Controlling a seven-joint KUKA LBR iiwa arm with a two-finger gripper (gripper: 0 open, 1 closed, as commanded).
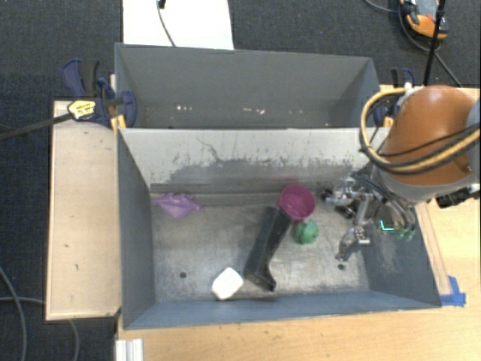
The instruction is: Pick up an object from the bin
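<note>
The end effector (pixel 349 245) hangs low in the bin (pixel 137 224), just right of the green ball (pixel 305 232), over bare floor. I cannot tell whether it is spread or pressed together, and nothing shows pinched in it.

The ball is the nearest thing and probably the easiest pick. A magenta cup (pixel 296 201) touches the ball from behind, and a black bar (pixel 267 248) lies just left of it. A white block (pixel 227 283) sits further left and forward, and a purple scrap (pixel 176 204) is well left.

To do this well, centre over the ball and come straight down. Close across its free sides, since a round ball will likely roll if nudged off-centre, and steer clear of the cup's rim.
</note>
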